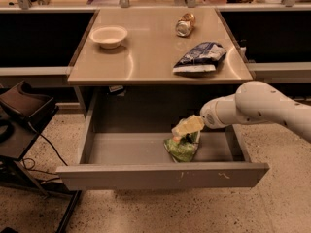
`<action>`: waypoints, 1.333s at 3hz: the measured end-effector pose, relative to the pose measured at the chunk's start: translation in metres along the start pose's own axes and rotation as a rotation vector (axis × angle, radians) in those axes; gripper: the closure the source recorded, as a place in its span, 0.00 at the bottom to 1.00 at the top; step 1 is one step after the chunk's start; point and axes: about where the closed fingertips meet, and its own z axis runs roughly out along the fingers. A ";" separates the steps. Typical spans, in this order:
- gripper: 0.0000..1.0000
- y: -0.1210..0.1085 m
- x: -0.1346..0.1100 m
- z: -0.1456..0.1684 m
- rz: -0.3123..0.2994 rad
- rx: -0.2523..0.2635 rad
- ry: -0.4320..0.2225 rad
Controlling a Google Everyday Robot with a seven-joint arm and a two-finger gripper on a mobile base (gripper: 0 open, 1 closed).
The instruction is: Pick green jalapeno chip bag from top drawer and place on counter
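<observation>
The green jalapeno chip bag (182,148) lies crumpled on the floor of the open top drawer (160,176), right of its middle. My gripper (187,127) reaches in from the right on a white arm (252,106) and sits right at the top edge of the bag, touching or just over it. The bag still rests low in the drawer. The tan counter (146,57) is directly above the drawer.
On the counter are a white bowl (109,35) at the back left, a tipped metal can (185,24) at the back, and a blue-and-white chip bag (199,57) at the right. A dark stand with cables (19,110) is on the left. Dark side shelves flank the counter.
</observation>
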 end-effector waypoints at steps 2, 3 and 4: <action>0.00 -0.001 0.030 0.024 0.048 -0.032 0.029; 0.00 0.009 0.049 0.039 0.044 -0.064 0.067; 0.00 0.009 0.049 0.039 0.044 -0.064 0.067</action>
